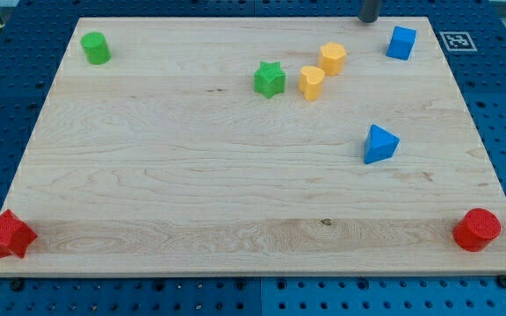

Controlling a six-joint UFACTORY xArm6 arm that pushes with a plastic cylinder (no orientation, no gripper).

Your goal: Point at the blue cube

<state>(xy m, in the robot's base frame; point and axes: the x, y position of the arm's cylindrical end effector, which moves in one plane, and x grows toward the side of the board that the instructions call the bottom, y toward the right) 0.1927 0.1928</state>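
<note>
The blue cube (401,42) sits near the view's top right on the wooden board (191,193). My tip (369,19) is at the view's top edge, just left of the blue cube and a little above it, apart from it. A blue triangular block (379,144) lies lower down, right of centre.
A yellow hexagonal block (332,58) and a yellow heart-shaped block (311,82) lie left of the cube. A green star (270,79) sits at top centre, a green cylinder (96,47) at top left. A red star (8,234) is at bottom left, a red cylinder (477,229) at bottom right.
</note>
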